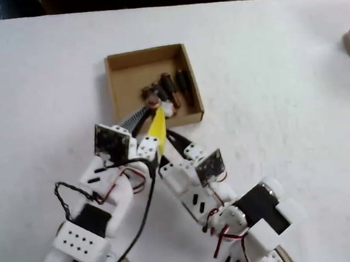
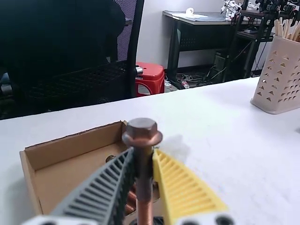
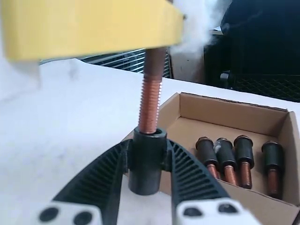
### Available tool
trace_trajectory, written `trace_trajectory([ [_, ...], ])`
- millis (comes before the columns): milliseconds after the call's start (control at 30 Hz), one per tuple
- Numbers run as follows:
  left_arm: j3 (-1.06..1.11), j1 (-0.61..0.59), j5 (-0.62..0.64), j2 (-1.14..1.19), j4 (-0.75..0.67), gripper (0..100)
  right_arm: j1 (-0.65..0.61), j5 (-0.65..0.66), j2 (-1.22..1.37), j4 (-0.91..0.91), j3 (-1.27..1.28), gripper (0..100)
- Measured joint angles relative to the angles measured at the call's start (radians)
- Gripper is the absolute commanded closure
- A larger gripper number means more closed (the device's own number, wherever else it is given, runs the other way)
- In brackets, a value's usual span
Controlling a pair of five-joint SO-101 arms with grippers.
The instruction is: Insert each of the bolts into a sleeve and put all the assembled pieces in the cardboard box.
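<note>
Left hand [image 2: 142, 158] clamps bolt [image 2: 142, 133]; right hand [image 3: 147, 152] clamps sleeve [image 3: 147, 174]. Insertion step: tip at sleeve mouth. Next likely needs straight push, then box [image 3: 225, 112].

Overhead, 2 wrist close-ups, shared box [image 1: 145, 53]

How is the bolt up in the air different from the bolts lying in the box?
The held bolt stands upright, while the boxed bolts lie down in the cardboard box. The held bolt has just its tip inside its sleeve. The boxed bolts are pushed deep into theirs. The left gripper pinches the held bolt and the right gripper grips its sleeve. Nothing grips the boxed bolts. All are copper-coloured with black sleeves.
</note>
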Motion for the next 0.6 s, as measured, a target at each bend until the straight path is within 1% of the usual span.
trace_trajectory([
  [467, -0.009, 0.002, 0.000, 0.003, 0.005, 98, 0.003, 0.000, 0.000, -0.012, 0.002, 98.2],
  [600, -0.017, 0.000, 0.021, 0.011, 0.006, 98, 0.003, 0.000, 0.000, -0.012, 0.002, 98.2],
])
